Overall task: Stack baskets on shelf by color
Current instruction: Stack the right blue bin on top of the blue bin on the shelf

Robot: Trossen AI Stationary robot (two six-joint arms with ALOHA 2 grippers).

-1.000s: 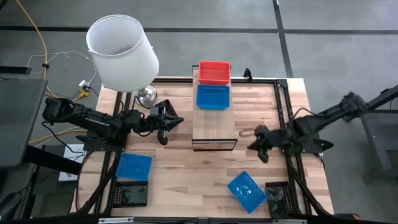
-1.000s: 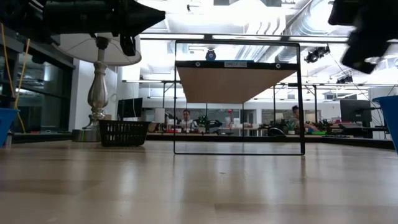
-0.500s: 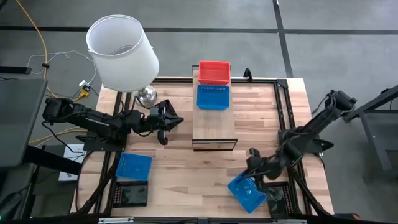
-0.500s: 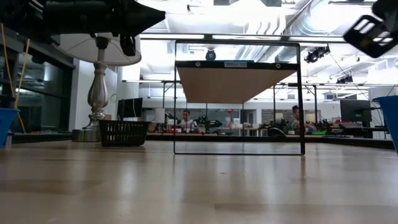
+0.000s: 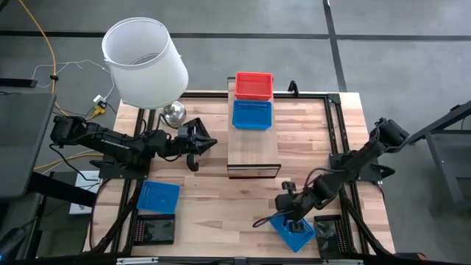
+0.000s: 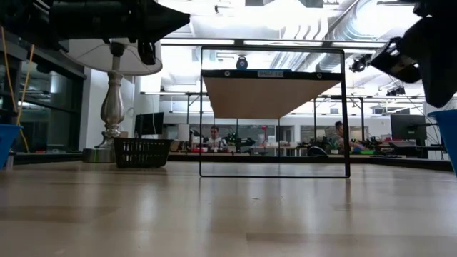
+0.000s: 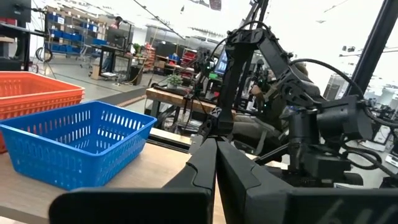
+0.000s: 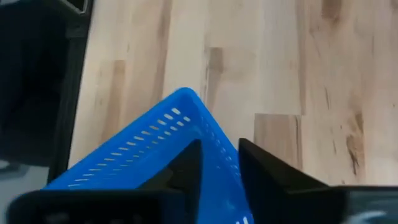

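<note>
shelf [image 5: 253,147]: red and blue baskets at far end

blue basket [image 5: 293,227]: front right of table, skewed

right gripper [image 5: 288,208]: fingers parted astride its wall; corner grip may let it swing

left gripper [image 5: 207,143]: closed, empty, beside shelf

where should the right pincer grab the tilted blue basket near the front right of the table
Grip the blue plastic mesh basket by its thin rim wall beside the left corner, coming from straight above. The right pincer is already over it, one finger on each side of that wall, open. The wall is narrow and upright, so it suits a pinch.
</note>
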